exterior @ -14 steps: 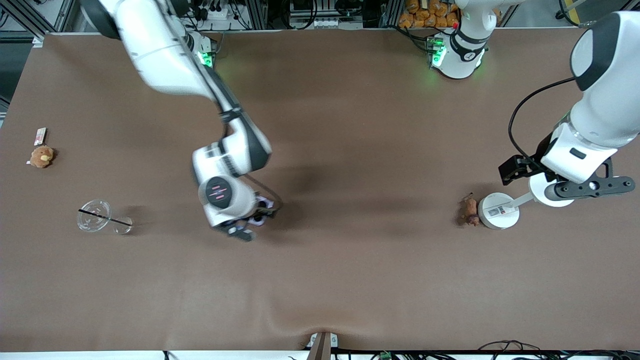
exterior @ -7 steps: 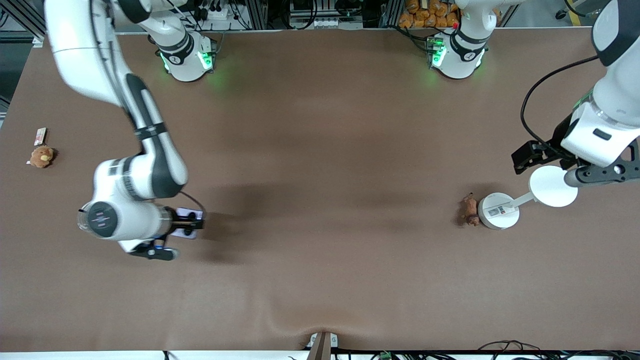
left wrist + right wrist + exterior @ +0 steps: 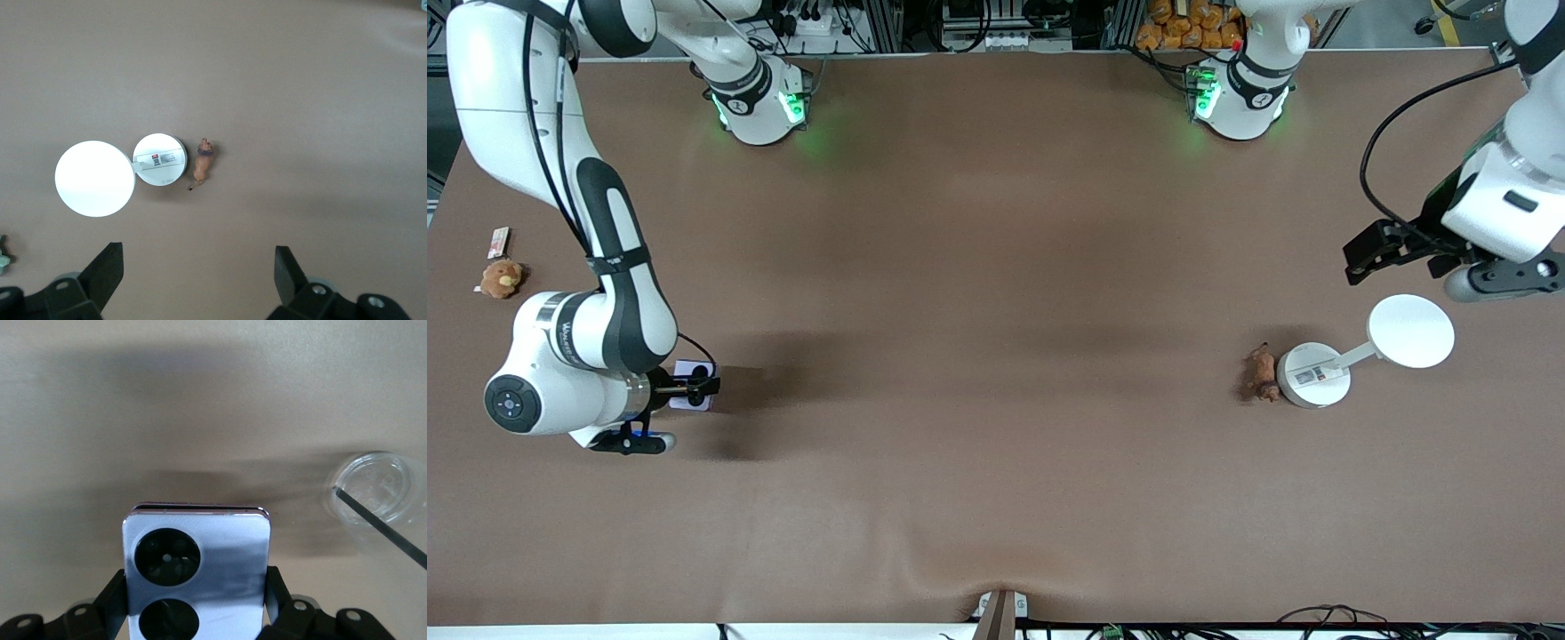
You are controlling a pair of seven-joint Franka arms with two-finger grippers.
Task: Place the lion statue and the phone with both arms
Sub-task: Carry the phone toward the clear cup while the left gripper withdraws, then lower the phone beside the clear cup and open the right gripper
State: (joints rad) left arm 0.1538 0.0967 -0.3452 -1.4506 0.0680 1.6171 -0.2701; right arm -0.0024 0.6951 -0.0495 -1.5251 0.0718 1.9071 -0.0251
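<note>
The right gripper (image 3: 694,387) sits at the lower left of the front view, over the right arm's end of the brown table (image 3: 996,267), its jaws clamped on the sides of the small pale lavender folded phone (image 3: 692,372), whose two round black camera circles face the right wrist camera. A clear plastic cup with a dark straw (image 3: 379,499) stands on the cloth close by in the right wrist view (it is hidden under the arm in the front view). A round brown-orange plush toy (image 3: 501,278) lies at the left edge of the front view, well apart from the phone.

The left gripper (image 3: 1405,249) hangs at the upper right of the front view with its jaws wide apart and nothing between them. The tiny slender brown lion statue (image 3: 1261,372) already lies on the table at mid right, just beside the round base of a white disc-shaped stand (image 3: 1313,375).

The step in hand looks like setting the phone down. Done well, the right arm should lower until the phone rests on the cloth, keep clear of the cup, and only then release and lift straight up.
</note>
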